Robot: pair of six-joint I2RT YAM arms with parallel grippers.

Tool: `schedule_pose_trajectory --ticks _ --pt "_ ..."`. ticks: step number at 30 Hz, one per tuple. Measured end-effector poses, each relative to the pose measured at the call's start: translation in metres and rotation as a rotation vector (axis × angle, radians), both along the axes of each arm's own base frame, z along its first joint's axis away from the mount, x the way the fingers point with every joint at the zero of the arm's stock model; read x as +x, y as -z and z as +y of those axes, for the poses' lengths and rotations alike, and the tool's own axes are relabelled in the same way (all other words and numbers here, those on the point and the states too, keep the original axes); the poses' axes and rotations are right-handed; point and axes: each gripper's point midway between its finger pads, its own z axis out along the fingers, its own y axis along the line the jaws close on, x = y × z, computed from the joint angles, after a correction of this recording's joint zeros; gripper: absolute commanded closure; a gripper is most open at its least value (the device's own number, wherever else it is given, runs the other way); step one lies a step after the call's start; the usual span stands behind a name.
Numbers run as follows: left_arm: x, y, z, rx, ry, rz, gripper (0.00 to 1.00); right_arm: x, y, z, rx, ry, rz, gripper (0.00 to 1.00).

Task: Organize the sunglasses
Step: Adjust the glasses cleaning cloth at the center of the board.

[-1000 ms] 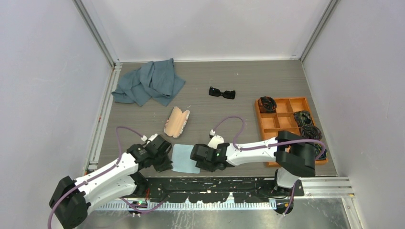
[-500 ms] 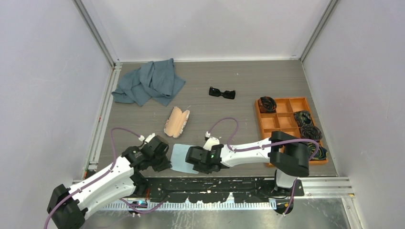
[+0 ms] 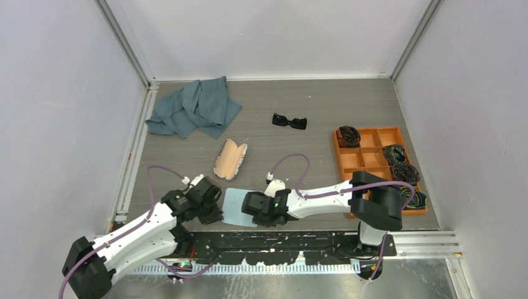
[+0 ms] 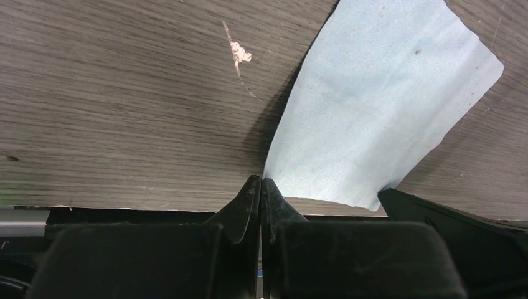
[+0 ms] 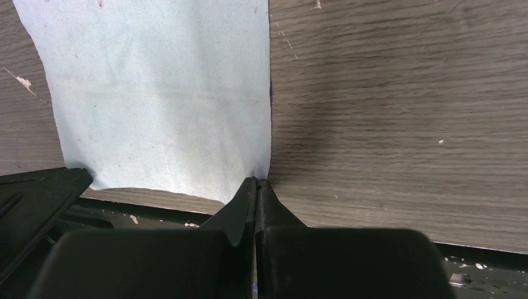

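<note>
Left gripper (image 4: pixel 261 187) clenched on near left corner of light blue cloth (image 3: pixel 235 207) at near edge of worktop (image 3: pixel 311 103). Right gripper (image 5: pixel 256 185) clenched on cloth's near right corner. Sunglasses (image 3: pixel 289 121) lie toward far edge, between grey towel (image 3: pixel 194 107) and orange tray (image 3: pixel 372 149), well apart from both grippers.

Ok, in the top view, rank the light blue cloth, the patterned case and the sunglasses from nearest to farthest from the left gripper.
1. light blue cloth: right beside the left gripper, its corner at the fingertips.
2. patterned case: mid-table, just beyond the cloth.
3. sunglasses: farther back and off to the right.
</note>
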Motion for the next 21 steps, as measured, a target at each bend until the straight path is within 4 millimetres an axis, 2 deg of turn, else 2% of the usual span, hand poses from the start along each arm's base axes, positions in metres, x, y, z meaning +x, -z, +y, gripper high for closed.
schedule_pose_trajectory --ticks 5,9,12,17,18,20,21 --pt "0.000 0.000 0.001 0.034 0.027 0.021 0.99 0.007 -0.004 -0.011 -0.028 -0.006 -0.047 1.00" --pt "0.009 -0.016 -0.013 0.034 0.068 0.007 0.99 0.015 -0.017 -0.026 -0.066 -0.006 -0.108 1.00" --pt "0.017 -0.032 -0.029 0.009 0.106 -0.024 0.99 0.021 -0.034 -0.035 -0.065 0.006 -0.154 1.00" --pt "0.027 -0.048 -0.050 -0.003 0.145 -0.039 0.99 0.033 -0.066 -0.050 -0.047 0.029 -0.239 1.00" --pt "0.029 -0.051 -0.053 -0.003 0.151 -0.041 0.99 0.035 -0.072 -0.053 -0.045 0.030 -0.255 0.95" --pt "0.034 -0.056 -0.060 0.000 0.169 -0.048 0.99 0.039 -0.079 -0.054 -0.030 0.031 -0.272 0.74" --pt "0.038 -0.060 -0.064 -0.001 0.172 -0.053 1.00 0.040 -0.081 -0.053 -0.017 0.030 -0.277 0.68"
